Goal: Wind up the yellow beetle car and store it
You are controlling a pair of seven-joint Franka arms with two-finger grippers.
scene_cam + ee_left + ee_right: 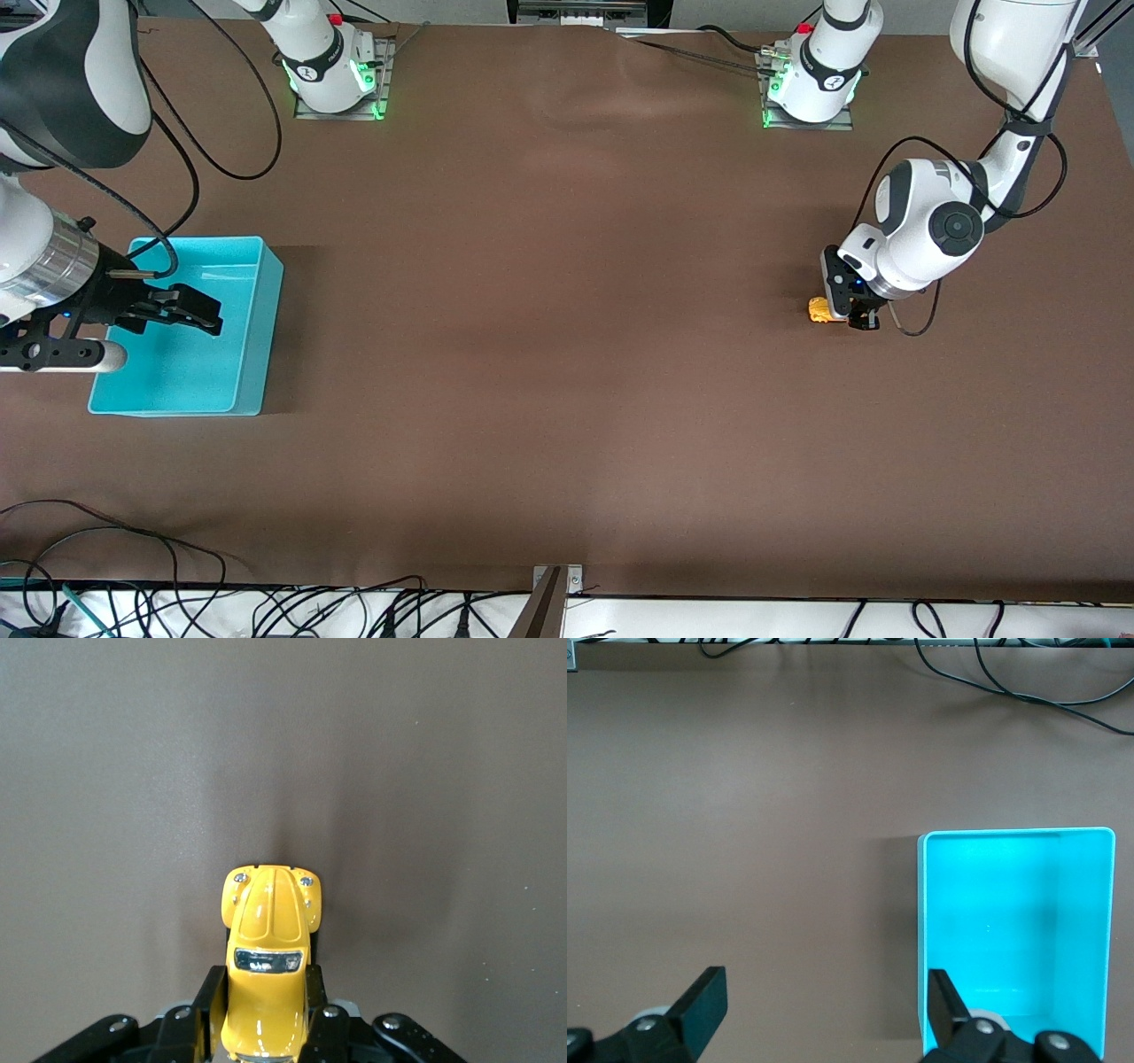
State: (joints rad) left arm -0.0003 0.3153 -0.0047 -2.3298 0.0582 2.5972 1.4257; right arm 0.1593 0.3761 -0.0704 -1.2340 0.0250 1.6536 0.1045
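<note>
One turquoise bin point(252, 292), bare inside, right pincer point(190, 310) above.

Even, bright light; soft shadows

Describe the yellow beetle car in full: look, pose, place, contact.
The yellow beetle car is a tiny, glossy yellow-orange toy with a rounded hood, dark windshield and two small silvery headlights. It sits upright on the brown table at the left arm's end, its rear clamped between the left gripper fingers, nose pointing away from them.
</note>
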